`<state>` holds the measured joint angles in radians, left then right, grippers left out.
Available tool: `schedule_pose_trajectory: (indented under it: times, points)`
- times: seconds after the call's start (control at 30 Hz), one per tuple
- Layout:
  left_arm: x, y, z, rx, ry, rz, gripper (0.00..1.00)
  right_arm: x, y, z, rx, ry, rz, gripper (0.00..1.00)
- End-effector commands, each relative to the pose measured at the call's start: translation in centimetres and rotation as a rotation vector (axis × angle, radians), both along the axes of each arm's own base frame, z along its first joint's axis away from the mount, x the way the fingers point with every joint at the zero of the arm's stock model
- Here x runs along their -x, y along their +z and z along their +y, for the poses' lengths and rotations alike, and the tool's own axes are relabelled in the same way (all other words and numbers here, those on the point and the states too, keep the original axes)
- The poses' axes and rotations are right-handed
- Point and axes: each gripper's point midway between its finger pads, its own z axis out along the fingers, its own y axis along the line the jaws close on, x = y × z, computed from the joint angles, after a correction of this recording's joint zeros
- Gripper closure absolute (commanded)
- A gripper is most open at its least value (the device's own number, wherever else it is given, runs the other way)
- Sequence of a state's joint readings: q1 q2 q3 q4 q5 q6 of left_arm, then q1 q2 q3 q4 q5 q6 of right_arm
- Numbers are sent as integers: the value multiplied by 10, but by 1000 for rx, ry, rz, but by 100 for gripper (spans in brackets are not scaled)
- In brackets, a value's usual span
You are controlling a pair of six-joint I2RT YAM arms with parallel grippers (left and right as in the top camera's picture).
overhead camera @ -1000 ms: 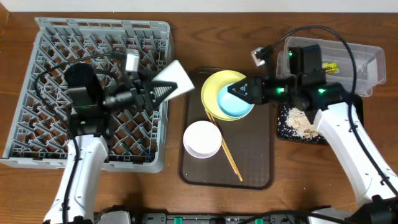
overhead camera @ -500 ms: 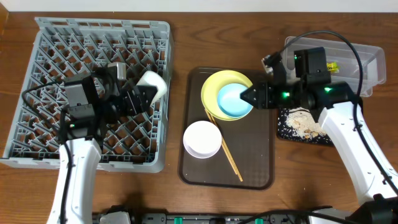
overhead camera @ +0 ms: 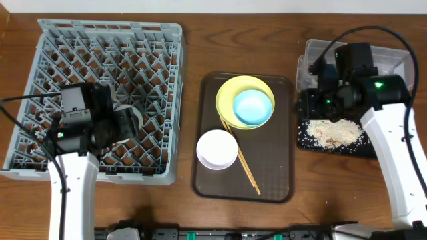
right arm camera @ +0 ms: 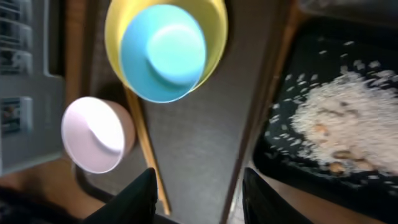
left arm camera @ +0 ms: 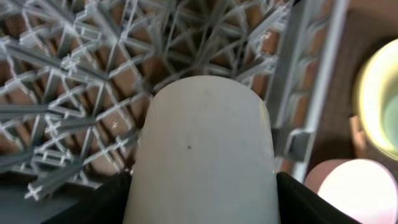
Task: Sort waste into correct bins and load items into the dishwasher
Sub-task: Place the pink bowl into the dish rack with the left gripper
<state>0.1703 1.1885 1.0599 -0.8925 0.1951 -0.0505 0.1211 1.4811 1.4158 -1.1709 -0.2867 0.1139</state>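
Wooden surface (overhead camera: 200,20) carries everything in view

Grey dish rack (overhead camera: 100,40): far left, largest item, lattice of upright pegs

Brown serving tray (overhead camera: 267,173): centre, just right of the rack

Clear tub (overhead camera: 400,60): top right, partly hidden under the right arm; contents cannot be made out

Black tray (overhead camera: 353,148): just in front of the tub, beside the serving tray's right edge

Yellow plate (overhead camera: 227,100): rear of the serving tray, light blue bowl (overhead camera: 252,107) sitting inside it

White-pinkish bowl (overhead camera: 217,148): on the serving tray, near its left edge, in front of the plate

Chopsticks (overhead camera: 243,167): lying diagonally on the serving tray, from the plate's edge past the bowl

Left gripper (left arm camera: 202,186): over the rack's right half, fingers clamped on either side of the small white cup (left arm camera: 205,155); cup held above the lattice

Right gripper (right arm camera: 199,199): fingers (right arm camera: 134,196) apart, nothing between them, above the border of serving tray and black tray

Rice crumbs (overhead camera: 337,130): heaped in the black tray, loose grains scattered round the heap
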Motion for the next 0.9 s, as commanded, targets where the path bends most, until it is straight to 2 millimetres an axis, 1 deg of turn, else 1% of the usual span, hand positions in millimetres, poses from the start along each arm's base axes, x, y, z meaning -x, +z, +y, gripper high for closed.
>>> schedule_pose_trajectory:
  times: [0.0,0.03,0.07,0.1,0.13,0.23,0.3,0.37,0.4,0.43,0.5,0.53,0.6,0.67,0.8,0.87]
  points:
    - [6,-16,11,-41,18,94,77,-4,7,-15,79,3,-40,58]
    - [9,-25,8,-23,12,139,77,-4,7,-15,78,3,-40,57]
    - [10,-29,7,-14,10,161,76,-4,7,-15,78,3,-40,58]
    - [11,-34,5,-1,5,181,71,-4,7,-15,79,2,-40,58]
    - [12,-38,3,11,2,199,69,-4,7,-15,78,3,-39,57]
    - [13,-51,3,21,1,256,68,-3,6,-15,79,3,-37,57]
    - [12,-59,3,26,1,287,65,-3,6,-15,79,3,-37,58]
    - [12,-67,4,29,1,316,63,-3,6,-15,78,3,-34,57]
    - [12,-71,4,31,1,332,59,-2,6,-15,78,3,-30,58]
    - [12,-77,4,35,1,352,44,0,5,-15,80,3,-22,57]
    - [13,-83,4,39,0,378,26,3,4,-16,82,3,-11,56]
    - [13,-84,4,40,0,381,20,3,4,-16,82,3,-8,55]
    - [10,-81,4,37,1,366,14,4,4,-16,82,4,-4,49]
    - [5,-72,5,33,1,338,10,5,3,-16,82,4,1,48]
    - [-5,-43,4,29,1,238,8,9,3,-17,85,3,16,48]
    - [-9,-26,-8,74,-21,173,8,9,3,-20,84,-5,17,45]
